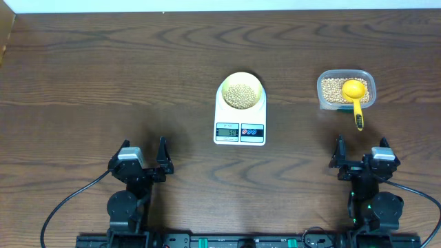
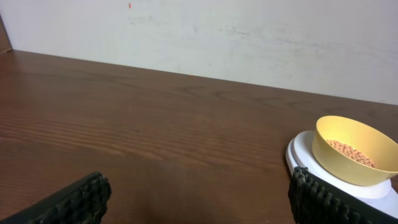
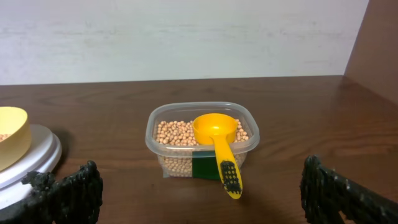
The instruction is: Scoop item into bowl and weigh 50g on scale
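Your left jaws and right jaws gape wide, empty, at six o'clock. One bowl (image 1: 223,87) of beans (image 1: 240,95) sits on one scale (image 1: 240,118), display (image 1: 227,131) unreadable; one scoop (image 1: 354,90), one tub (image 1: 322,89) at its three o'clock.

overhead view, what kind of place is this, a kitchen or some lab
Probably a robot test bench, not a kitchen: a wooden table against a plain white wall, a left arm and right arm mounted at its near edge, and a scale and a tub of beans set out.
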